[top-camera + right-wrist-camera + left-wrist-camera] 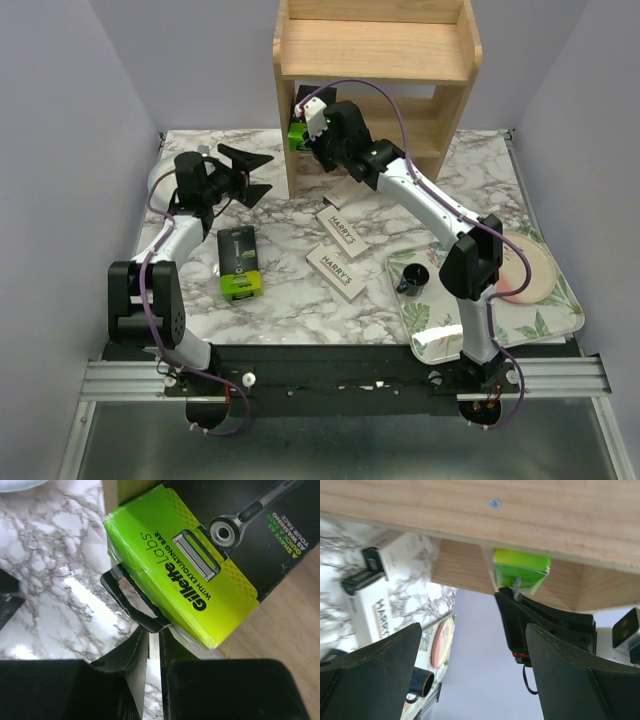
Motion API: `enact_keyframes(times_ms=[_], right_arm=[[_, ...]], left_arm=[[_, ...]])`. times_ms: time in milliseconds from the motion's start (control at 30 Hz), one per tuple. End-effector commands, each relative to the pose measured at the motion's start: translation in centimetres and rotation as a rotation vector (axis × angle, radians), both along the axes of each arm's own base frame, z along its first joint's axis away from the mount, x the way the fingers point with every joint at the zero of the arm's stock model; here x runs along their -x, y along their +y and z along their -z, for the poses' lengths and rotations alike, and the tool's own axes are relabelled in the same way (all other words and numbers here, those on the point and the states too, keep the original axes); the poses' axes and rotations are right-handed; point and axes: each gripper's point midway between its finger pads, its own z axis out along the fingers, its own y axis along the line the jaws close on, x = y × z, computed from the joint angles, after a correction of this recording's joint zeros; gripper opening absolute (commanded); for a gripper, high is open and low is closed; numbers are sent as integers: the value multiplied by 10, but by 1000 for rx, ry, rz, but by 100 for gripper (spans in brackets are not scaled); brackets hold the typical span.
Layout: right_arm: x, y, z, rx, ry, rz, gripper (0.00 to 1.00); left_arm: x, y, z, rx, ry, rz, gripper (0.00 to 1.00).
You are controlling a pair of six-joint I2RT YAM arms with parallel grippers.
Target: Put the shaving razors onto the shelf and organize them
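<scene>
The right pincer (154, 647) clamps a green-ended razor pack (180, 565) at the lower tier of the shelf (375, 50); the left pincer (265, 175) gapes wide. A second pack (238, 262) and Harry's boxes (337, 272) lie on the counter (290, 305), unshelved.

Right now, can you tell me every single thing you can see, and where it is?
Shelf: one, light wood, far edge.
Gillette packs: two, green-and-black; one on the table, one held at the shelf's lower tier.
Harry's boxes: two clear, white-and-dark, mid-table; maybe a third under the right arm.
Tray: one, leaf-patterned, near right.
Cup: one, black, on the tray.
Plates: two; one pink, on the tray, one white, far left behind the left arm.
Left gripper: open, empty.
Right gripper: shut on a Gillette pack.
</scene>
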Motion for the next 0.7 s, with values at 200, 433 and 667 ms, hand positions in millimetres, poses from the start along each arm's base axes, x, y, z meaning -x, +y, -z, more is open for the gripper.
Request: enact_keyframes(times_ms=[200,433,667], right_arm=[[-34,-16,-10,74,-152,121,22],[-35,-11,-7,71,-141,103,22],[37,-23,9,24,59,-23,42]], left_arm=[[19,51,42,-51,151,-99,95],[40,75,61,-156,245,-110,95],[90,151,89,-332,404,-121,90]])
